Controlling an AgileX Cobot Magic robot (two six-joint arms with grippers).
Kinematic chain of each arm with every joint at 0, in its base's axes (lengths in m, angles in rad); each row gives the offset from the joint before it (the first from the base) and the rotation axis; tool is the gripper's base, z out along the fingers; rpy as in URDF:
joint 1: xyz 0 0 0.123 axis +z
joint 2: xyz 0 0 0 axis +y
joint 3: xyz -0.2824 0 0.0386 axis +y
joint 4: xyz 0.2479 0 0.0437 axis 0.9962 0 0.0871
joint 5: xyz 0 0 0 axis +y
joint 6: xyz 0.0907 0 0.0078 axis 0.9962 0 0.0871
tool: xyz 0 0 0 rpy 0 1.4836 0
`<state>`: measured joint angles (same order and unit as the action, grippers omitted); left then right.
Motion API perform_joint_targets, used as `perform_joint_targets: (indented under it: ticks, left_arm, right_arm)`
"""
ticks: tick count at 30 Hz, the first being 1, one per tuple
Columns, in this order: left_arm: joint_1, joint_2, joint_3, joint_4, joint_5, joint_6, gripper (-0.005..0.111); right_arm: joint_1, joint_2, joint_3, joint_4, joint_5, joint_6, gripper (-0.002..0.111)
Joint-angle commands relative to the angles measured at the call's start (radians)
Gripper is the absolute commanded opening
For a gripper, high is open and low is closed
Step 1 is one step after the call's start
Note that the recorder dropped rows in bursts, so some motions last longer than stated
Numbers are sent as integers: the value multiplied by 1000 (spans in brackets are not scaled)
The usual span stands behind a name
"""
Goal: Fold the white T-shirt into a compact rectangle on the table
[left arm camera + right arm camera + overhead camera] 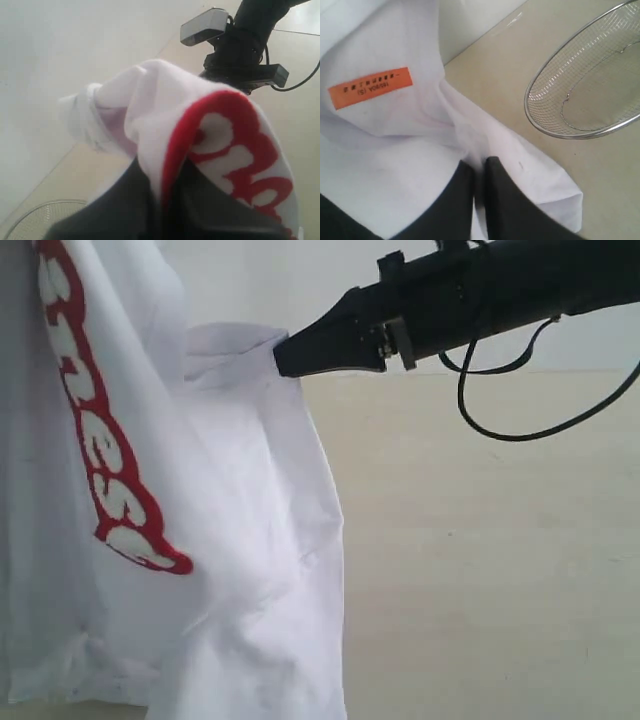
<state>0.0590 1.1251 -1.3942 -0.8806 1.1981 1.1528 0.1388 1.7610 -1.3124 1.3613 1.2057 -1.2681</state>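
Closest to the exterior camera hangs the shirt (230,540), filling the left side of that view in loose folds, its red lettering (110,490) running down the cloth sideways. It is held up above the table (500,570) rather than spread flat. Its lower edge runs out of the picture, so we cannot tell there whether any of it touches the top. At the cloth's upper edge the right gripper (285,355) reaches in from the right and pinches a raised fold, jaws closed on the fabric. A black cable (500,430) loops below its arm. Beyond lies the bare beige table, and past that a pale wall (260,280).

In the right wrist view we see the two dark fingers (510,210) pressed close together, with white cloth caught in the narrow slit between them. Past them the shirt shows its inside, with the orange tag (370,87), and one corner of cloth seems to rest on the table. Farther on, apart from the shirt, the basket (555,75) stands on the table.

In the left wrist view the left gripper (160,182) is clamped on a bunched fold that carries the red lettering, and the cloth bulges up out of the closed fingers. Behind the bunch we see the right arm (245,45), and off to one side part of the basket's rim.
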Motion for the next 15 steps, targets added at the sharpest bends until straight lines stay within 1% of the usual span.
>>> perform_joint_targets:
  ticks: [1, 15]
  left_arm:
    - [-2, 39, -11, -92, -14, -2, 5]
    - [-2, 174, -11, -118, -6, 99, 5]
  right_arm:
    - [-19, -39, -5, -17, 12, 18, 0]
    - [-30, -64, -5, -67, -87, 59, 0]
